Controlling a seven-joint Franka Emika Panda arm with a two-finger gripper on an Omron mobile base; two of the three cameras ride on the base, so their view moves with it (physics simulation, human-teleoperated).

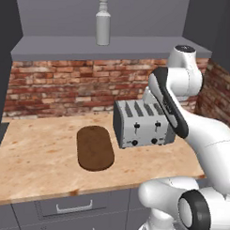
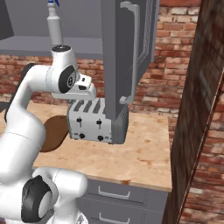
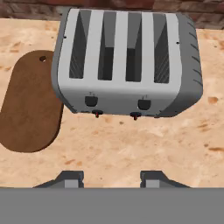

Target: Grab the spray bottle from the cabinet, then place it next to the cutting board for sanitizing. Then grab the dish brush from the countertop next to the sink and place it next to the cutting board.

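Note:
The spray bottle [image 1: 103, 25] [image 2: 54, 25] stands upright on the grey shelf of the open cabinet [image 1: 114, 45], high above the countertop [image 1: 35, 161]. The dark brown cutting board [image 1: 94, 147] [image 2: 56, 131] [image 3: 28, 105] lies flat, left of the toaster. My gripper [image 3: 111, 179] hangs over the counter just in front of the toaster, well below the bottle. It is open, with nothing between its fingertips [image 3: 70, 178]. The dish brush and the sink are out of view.
A silver four-slot toaster [image 1: 140, 122] [image 2: 94, 120] [image 3: 127, 65] stands right of the board. The open cabinet door [image 2: 127, 57] with its long handle juts out above the toaster. A brick wall [image 2: 197, 109] closes the right side. Grey drawers [image 1: 73, 207] sit below the counter.

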